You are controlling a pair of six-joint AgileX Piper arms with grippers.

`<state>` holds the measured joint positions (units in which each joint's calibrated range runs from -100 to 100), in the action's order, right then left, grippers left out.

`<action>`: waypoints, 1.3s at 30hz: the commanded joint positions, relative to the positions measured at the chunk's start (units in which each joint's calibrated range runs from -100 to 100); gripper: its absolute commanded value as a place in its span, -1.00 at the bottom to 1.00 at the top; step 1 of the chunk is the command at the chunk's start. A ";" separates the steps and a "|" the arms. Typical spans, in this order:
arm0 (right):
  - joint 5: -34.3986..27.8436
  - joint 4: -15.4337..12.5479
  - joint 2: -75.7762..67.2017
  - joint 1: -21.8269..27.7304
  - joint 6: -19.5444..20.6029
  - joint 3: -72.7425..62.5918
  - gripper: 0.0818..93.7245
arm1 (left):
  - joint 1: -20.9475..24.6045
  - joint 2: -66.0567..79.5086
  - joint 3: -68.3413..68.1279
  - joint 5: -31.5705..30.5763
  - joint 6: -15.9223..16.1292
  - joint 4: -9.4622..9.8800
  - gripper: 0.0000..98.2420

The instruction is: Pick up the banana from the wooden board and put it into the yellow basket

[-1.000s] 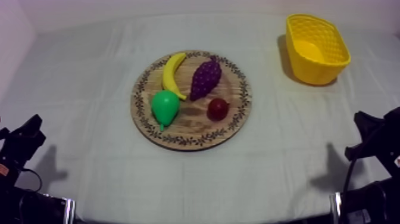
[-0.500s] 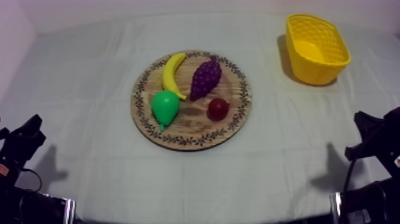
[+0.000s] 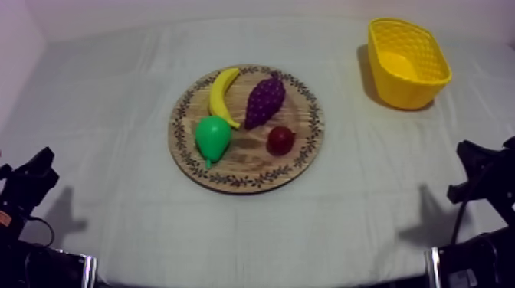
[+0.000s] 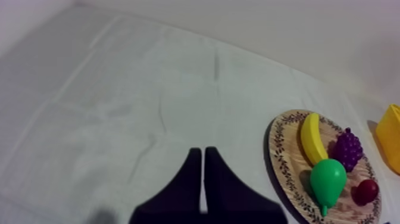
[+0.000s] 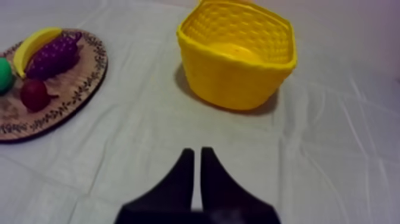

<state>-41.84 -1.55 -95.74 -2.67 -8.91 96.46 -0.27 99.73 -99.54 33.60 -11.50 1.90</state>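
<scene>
Table under grey-white cloth (image 3: 115,99). Round wooden board (image 3: 303,122) at centre. The yellow basket (image 3: 402,90) stands well apart, off the board's far right. Left gripper (image 4: 203,152) and right gripper (image 5: 197,152) sit off the board's near left and near right, each with fingers pressed together on nothing. On the board lie the banana (image 3: 221,96) at far left, the bunch of grapes (image 3: 265,101) just beside it, the pear (image 3: 212,136) at near left and the small red fruit (image 3: 280,139) at near right.

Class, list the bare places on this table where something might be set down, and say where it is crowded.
Bare grey-white cloth lies between the round wooden board and the yellow basket, left of the board, and in front of it. Crowded: the board, where yellow banana, purple grapes, green pear and small red fruit lie close.
</scene>
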 commanded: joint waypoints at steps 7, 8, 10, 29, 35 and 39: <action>-6.26 -1.88 4.90 0.22 0.78 -15.58 -0.99 | 0.02 0.01 -0.01 -0.05 0.02 0.02 -1.00; -6.76 -2.31 7.55 0.38 0.87 -18.45 -0.99 | 0.02 0.01 -0.01 -0.05 0.01 0.02 -1.00; -7.91 -3.24 14.46 0.82 0.85 -24.99 -0.99 | 0.02 0.01 -0.01 -0.05 0.02 0.02 -1.00; -26.83 -5.81 68.10 -4.32 4.48 -76.52 -0.98 | 0.02 0.01 -0.01 -0.05 0.03 0.02 -1.00; -27.65 -3.89 76.26 -11.61 8.41 -81.98 -0.98 | 0.02 0.01 -0.01 -0.05 0.01 0.02 -1.00; -27.73 -2.97 82.01 -16.30 10.98 -84.92 -0.98 | 0.02 0.01 -0.01 -0.05 0.01 0.02 -1.00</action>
<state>-69.75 -4.65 -17.27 -15.63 0.63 12.46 -0.27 99.73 -99.54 33.52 -11.47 1.90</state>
